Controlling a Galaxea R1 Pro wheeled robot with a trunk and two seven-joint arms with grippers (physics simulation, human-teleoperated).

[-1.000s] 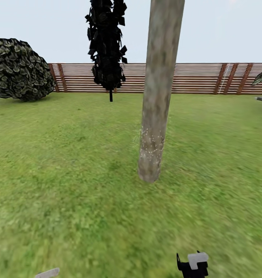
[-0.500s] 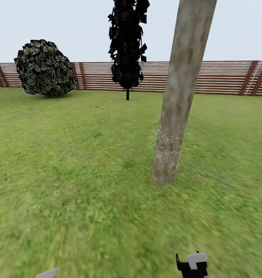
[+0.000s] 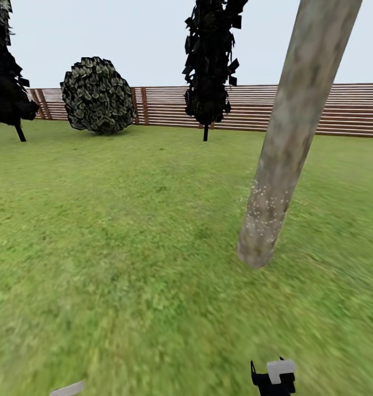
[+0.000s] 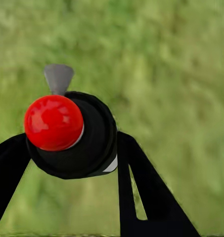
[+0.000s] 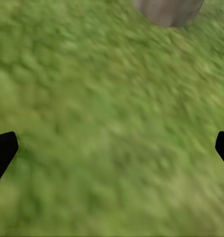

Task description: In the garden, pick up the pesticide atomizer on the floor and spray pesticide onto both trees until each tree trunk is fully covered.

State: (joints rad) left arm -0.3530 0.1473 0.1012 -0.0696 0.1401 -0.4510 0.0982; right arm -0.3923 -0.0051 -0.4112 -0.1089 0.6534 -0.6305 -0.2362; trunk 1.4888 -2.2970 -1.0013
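Spraying the first trunk, low band done

The floor [image 3: 126, 247] of grass runs back to a slatted fence [image 3: 345, 110]. One leaning tree trunk [image 3: 288, 154] rises from the lawn's near right part, with white pesticide [image 3: 266, 206] specks only just above its base. The step in hand looks like coating this trunk, and next the nozzle must be aimed higher and around it. The right gripper [image 5: 112, 148] hangs empty, fingers wide. The left gripper [image 4: 67, 163] clasps a black, red-knobbed body, probably the pesticide atomizer [image 4: 87, 143]
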